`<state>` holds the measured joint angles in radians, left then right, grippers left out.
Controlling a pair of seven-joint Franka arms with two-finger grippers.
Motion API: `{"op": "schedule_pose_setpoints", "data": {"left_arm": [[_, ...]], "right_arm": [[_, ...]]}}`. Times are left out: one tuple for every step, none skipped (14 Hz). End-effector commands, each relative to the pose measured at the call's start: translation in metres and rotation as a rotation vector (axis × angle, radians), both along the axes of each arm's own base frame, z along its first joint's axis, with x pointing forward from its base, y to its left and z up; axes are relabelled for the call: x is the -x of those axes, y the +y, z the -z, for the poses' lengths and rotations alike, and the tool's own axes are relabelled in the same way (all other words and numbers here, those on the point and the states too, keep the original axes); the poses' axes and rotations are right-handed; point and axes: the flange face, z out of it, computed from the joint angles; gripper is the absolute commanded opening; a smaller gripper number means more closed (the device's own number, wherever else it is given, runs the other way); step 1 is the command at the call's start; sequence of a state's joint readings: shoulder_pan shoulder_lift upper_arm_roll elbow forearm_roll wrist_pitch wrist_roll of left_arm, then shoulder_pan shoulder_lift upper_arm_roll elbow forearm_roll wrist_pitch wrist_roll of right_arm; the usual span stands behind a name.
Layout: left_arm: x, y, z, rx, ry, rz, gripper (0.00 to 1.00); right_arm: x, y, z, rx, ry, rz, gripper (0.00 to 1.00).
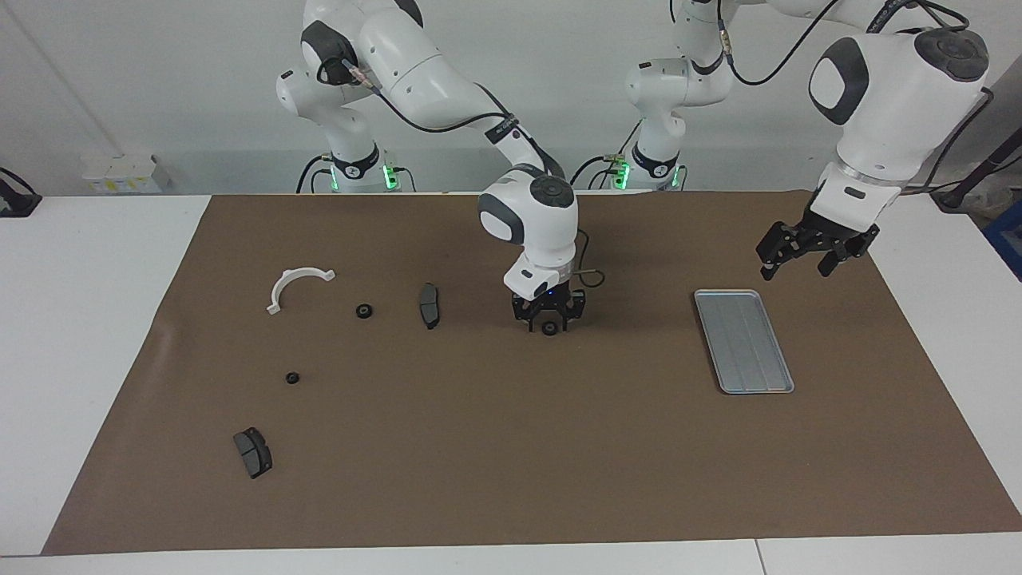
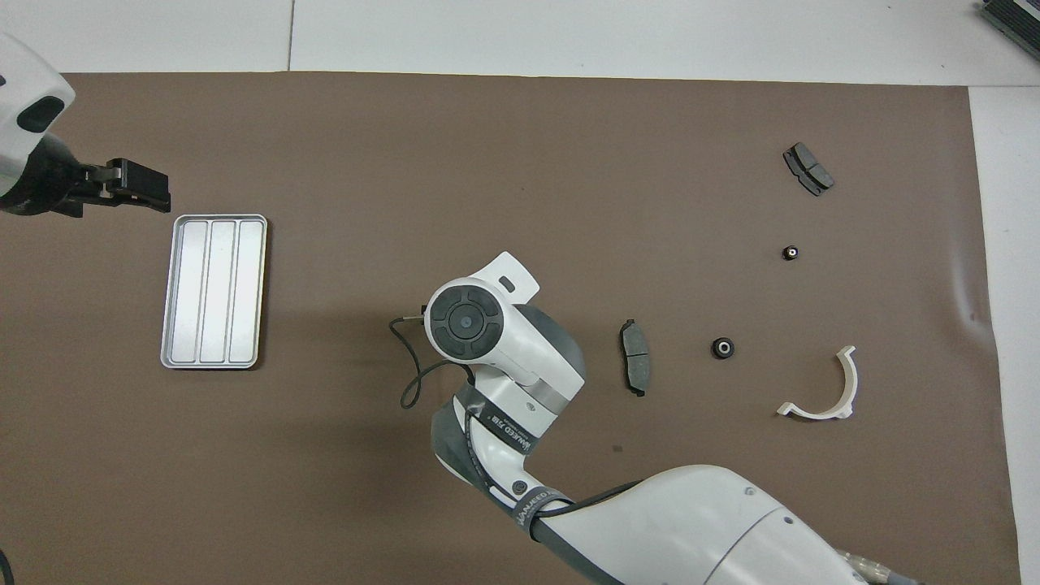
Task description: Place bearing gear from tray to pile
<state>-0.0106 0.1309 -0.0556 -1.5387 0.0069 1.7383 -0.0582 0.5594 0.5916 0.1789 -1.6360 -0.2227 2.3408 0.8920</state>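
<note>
My right gripper (image 1: 549,321) is low over the middle of the brown mat, shut on a small black bearing gear (image 1: 549,327); in the overhead view its own wrist hides both. The silver tray (image 1: 742,339) (image 2: 214,291) lies bare toward the left arm's end. My left gripper (image 1: 798,266) (image 2: 154,188) hangs open and empty in the air over the mat beside the tray. The pile is a white bracket (image 1: 297,286) (image 2: 821,390) and two dark brake pads (image 1: 429,305) (image 1: 253,452). Two more gears (image 1: 364,311) (image 1: 292,378) lie among them.
The brown mat (image 1: 495,447) covers most of the white table. A thin black cable (image 2: 410,382) loops off the right wrist above the mat.
</note>
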Motion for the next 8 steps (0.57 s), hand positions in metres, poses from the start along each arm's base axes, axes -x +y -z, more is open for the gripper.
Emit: {"op": "schedule_pose_setpoints", "data": {"left_arm": [[0.012,0.005,-0.001,0.004,0.029,-0.019,1.00],[0.012,0.005,-0.001,0.003,0.032,-0.018,1.00],[0.012,0.006,-0.002,-0.003,0.029,-0.017,1.00],[0.011,0.006,-0.003,-0.017,0.025,-0.010,1.00],[0.010,0.006,-0.006,-0.016,0.007,-0.004,1.00],[0.010,0.006,-0.007,-0.014,0.005,-0.007,1.00],[0.012,0.006,-0.010,-0.014,0.005,-0.011,1.00],[0.014,0.006,-0.012,-0.014,0.003,-0.012,1.00]], "right_arm": [[0.001,0.001,0.002,0.002,-0.026,-0.007,0.47],[0.001,0.001,0.002,0.001,-0.025,-0.006,0.41],[0.000,0.001,0.001,0.005,-0.025,-0.007,0.38],[0.001,0.003,-0.004,0.009,-0.023,-0.005,0.26],[0.002,0.005,-0.006,0.013,-0.020,-0.004,0.10],[0.000,0.003,-0.009,0.016,-0.023,0.000,0.00],[-0.008,-0.006,-0.013,0.014,-0.030,0.014,0.00],[-0.020,-0.021,-0.024,0.012,-0.044,0.030,0.00]]}}
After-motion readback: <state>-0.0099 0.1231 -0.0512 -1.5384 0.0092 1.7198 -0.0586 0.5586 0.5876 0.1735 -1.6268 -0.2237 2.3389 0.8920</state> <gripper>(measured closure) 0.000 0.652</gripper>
